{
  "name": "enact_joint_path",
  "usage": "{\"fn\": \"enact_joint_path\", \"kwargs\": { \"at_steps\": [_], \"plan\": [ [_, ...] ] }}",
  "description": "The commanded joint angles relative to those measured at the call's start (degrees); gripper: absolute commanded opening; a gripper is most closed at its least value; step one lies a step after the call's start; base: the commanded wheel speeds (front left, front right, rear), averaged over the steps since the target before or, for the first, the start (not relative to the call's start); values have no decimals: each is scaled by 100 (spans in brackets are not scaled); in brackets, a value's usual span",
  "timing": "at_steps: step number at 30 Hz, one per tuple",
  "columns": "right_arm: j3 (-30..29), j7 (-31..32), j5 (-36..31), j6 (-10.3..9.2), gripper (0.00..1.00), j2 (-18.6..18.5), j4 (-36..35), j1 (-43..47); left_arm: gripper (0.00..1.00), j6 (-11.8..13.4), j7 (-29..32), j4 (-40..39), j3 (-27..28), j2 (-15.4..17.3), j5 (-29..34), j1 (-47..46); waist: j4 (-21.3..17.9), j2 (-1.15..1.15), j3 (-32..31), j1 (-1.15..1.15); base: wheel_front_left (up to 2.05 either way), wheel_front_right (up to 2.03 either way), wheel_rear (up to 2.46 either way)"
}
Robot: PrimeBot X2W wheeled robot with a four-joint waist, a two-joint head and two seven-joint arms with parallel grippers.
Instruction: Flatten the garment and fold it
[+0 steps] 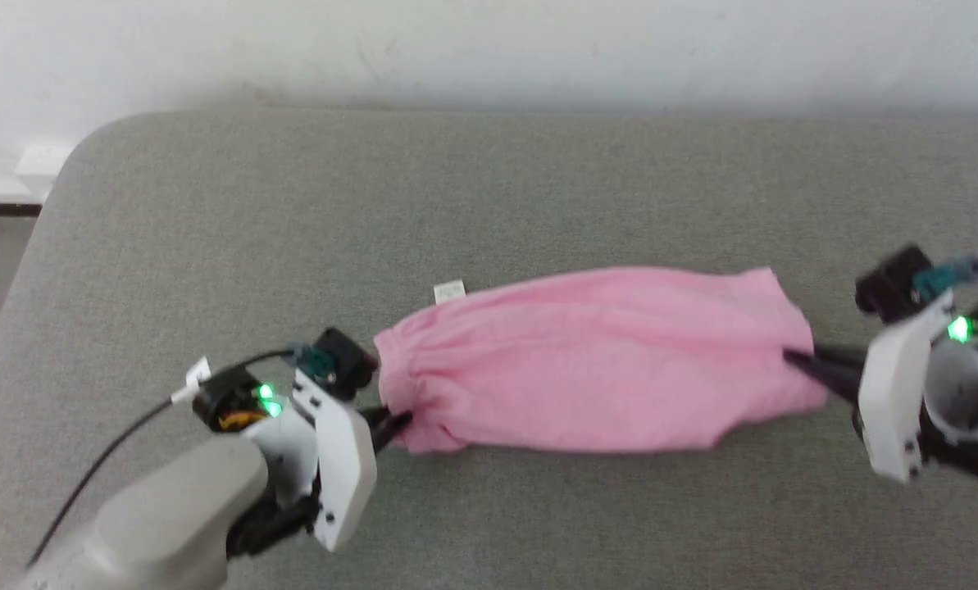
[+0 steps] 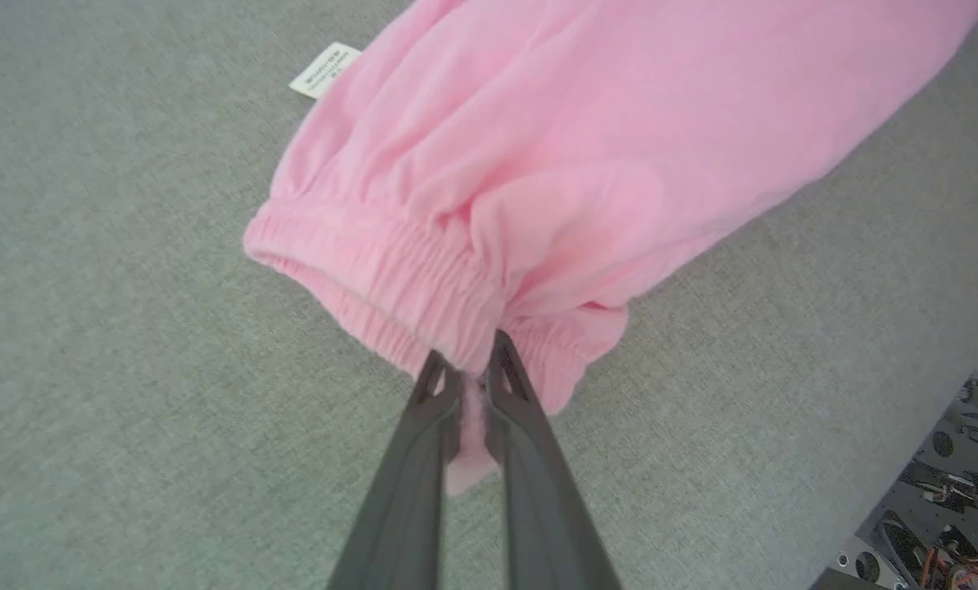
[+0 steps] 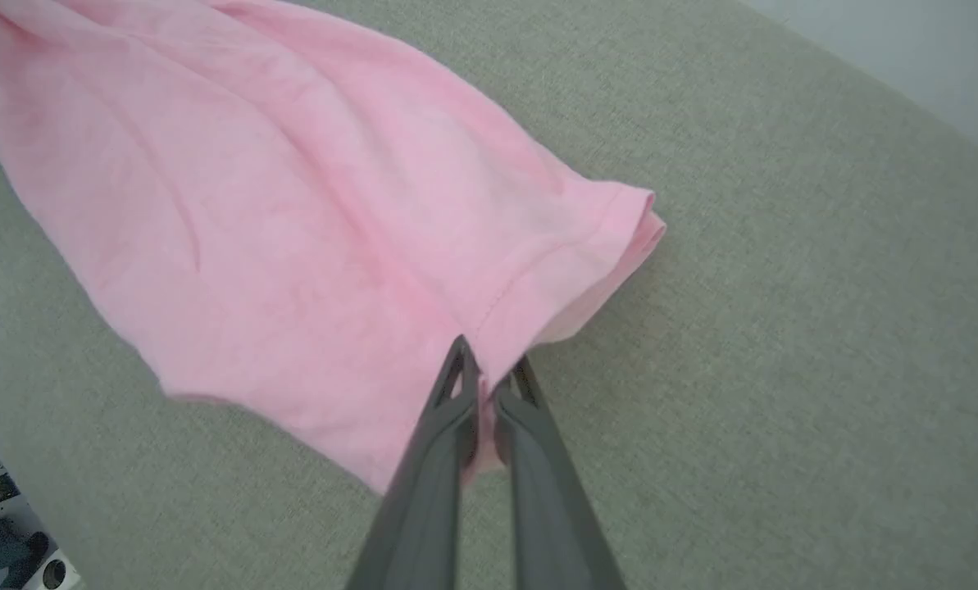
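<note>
The pink garment point(image 1: 595, 360) lies stretched sideways across the grey cushion, gathered waistband point(image 2: 390, 287) at its left end and hemmed edge point(image 3: 570, 246) at its right end. A small white label point(image 1: 448, 291) sticks out near the waistband. My left gripper point(image 1: 398, 424) is shut on the waistband's near corner; pink cloth shows pinched between its dark fingers point(image 2: 431, 426). My right gripper point(image 1: 792, 356) is shut on the hem at the garment's right end, cloth caught between its fingers point(image 3: 448, 410).
The grey cushioned surface point(image 1: 489, 188) extends behind and in front of the garment, with its rounded left corner point(image 1: 79, 156) near a pale wall. A black cable point(image 1: 103, 459) trails from my left wrist. Robot base hardware point(image 2: 948, 492) shows at a frame corner.
</note>
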Motion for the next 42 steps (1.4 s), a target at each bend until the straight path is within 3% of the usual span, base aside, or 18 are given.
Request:
{"fn": "enact_joint_path", "kwargs": {
  "at_steps": [1,5,11,12,13,16,21,26,29,33,36,39,42],
  "plan": [
    [11,-40,16,-5,0,-130,-128,275,0,101,-62,-133,-25,53,-73,215,-118,0,-191,1,0,0,0],
    [12,-113,105,-5,0,-565,-467,1164,0,397,-216,-550,-132,118,-131,766,-200,0,-227,1,0,0,0],
    [-65,-69,34,-5,1,-495,-317,1796,0,665,-232,-448,-318,15,23,1060,-288,0,-163,1,0,0,0],
    [-125,-88,-5,-5,75,-442,-265,1822,23,711,-248,-409,-325,-14,41,1081,-294,0,-170,1,0,0,0],
    [-201,-116,-52,-5,100,-395,-224,1827,100,774,-346,-389,-300,-34,82,1088,-302,0,-201,1,0,0,0],
    [-446,-134,-180,-5,100,-374,-257,1804,100,929,-703,-457,-177,-14,157,1138,-311,0,-339,1,0,0,0],
    [-946,37,-406,-5,100,-705,-629,1687,100,1476,-1491,-902,177,187,363,1272,-274,0,-571,1,0,0,0],
    [-1473,562,-522,-5,100,-1022,-882,1631,100,2400,-2503,-1344,785,317,675,1418,-210,0,-606,1,0,0,0],
    [-1715,1029,-496,-5,100,-1041,-845,1670,100,2946,-2718,-1473,1244,300,979,1557,-169,0,-571,1,0,0,0],
    [-1997,1469,-496,-5,100,-859,-651,1785,100,3520,-2745,-1860,2228,-23,1596,1881,-66,0,-431,1,0,0,0],
    [-2174,1632,-589,-5,100,-620,-436,1915,100,3809,-2746,-2179,3001,-421,2196,2291,15,0,-322,1,0,0,0],
    [-2332,1759,-660,-5,100,-366,-216,2061,100,3882,-2747,-2425,3595,-788,2759,2756,75,0,-232,1,0,0,0],
    [-2495,1801,-724,-5,100,-106,20,2189,100,3762,-2747,-2558,4139,-1095,3203,3169,122,0,-160,1,0,0,0]
  ]
}}
